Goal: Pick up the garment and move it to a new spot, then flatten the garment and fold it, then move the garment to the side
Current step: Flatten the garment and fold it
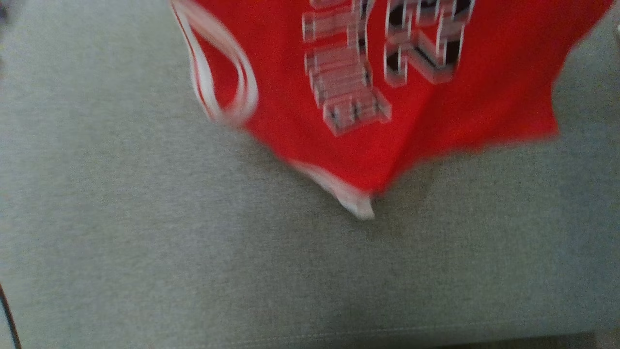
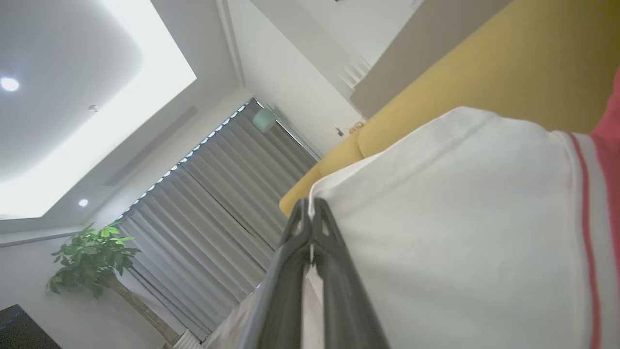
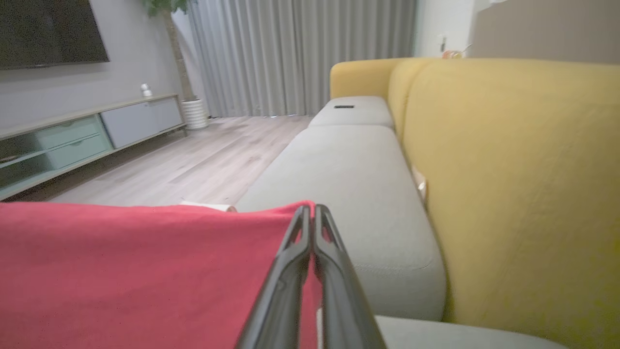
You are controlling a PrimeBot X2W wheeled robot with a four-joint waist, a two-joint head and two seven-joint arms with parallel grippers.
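Observation:
The garment (image 1: 436,97) is a red shirt with white trim and block lettering. In the head view it hangs over the grey sofa seat (image 1: 145,242), its lowest white corner near the cushion. In the left wrist view my left gripper (image 2: 311,213) is shut on a white part of the garment (image 2: 460,232), which has red stripes at the right. The right wrist view has my right gripper (image 3: 311,218) shut on the red edge of the garment (image 3: 145,271), and the cloth spreads to its left.
Yellow sofa backrest (image 3: 508,184) runs along the grey seat cushions (image 3: 348,174). A wood floor (image 3: 193,165), a low TV cabinet (image 3: 87,135), grey curtains (image 3: 300,53) and a potted plant (image 2: 92,257) lie beyond.

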